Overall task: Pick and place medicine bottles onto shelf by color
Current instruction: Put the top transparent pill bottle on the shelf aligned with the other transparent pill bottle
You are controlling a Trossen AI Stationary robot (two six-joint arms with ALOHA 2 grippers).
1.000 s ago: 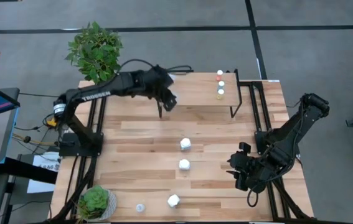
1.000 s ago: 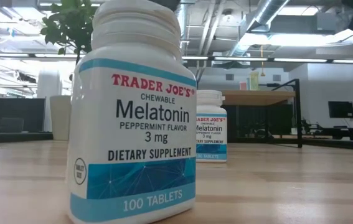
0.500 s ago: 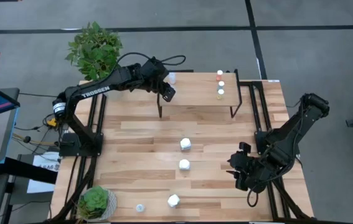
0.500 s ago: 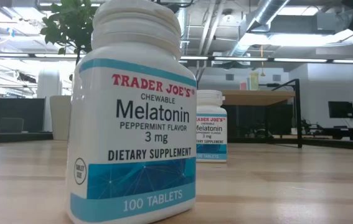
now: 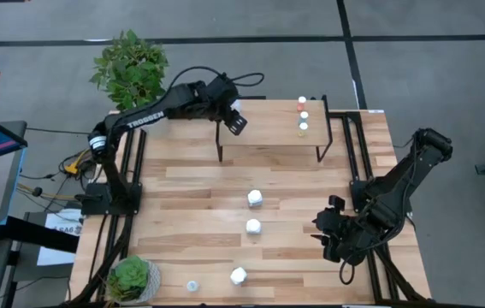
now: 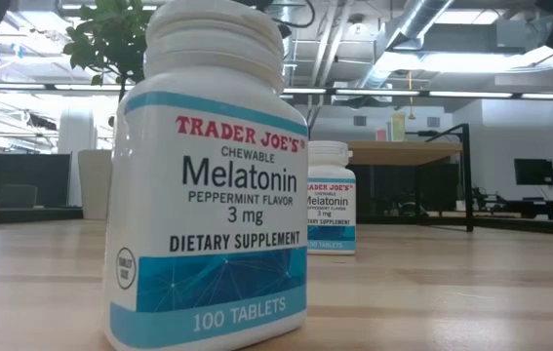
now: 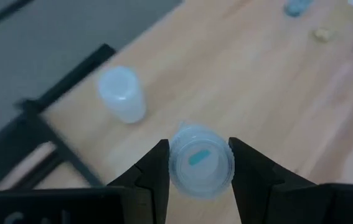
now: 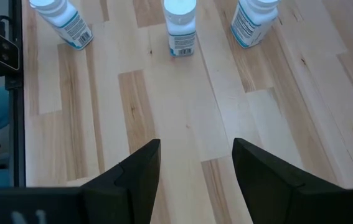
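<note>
Left gripper (image 7: 198,163) clamped on a pale bottle (image 7: 200,160) over the shelf's (image 5: 268,133) far-left corner, right gripper (image 8: 196,163) idle with fingers apart: risks knocking over the neighbouring bottle (image 7: 121,93) if lowered carelessly.

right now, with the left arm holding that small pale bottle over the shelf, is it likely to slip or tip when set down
The small pale bottle sits squarely between the left gripper fingers, so a slip looks unlikely. Its smooth, round wall could probably twist if squeezed off-centre. It seems light and narrow, so it may tip on the shelf if released while tilted; its neighbour stands upright fine.
</note>
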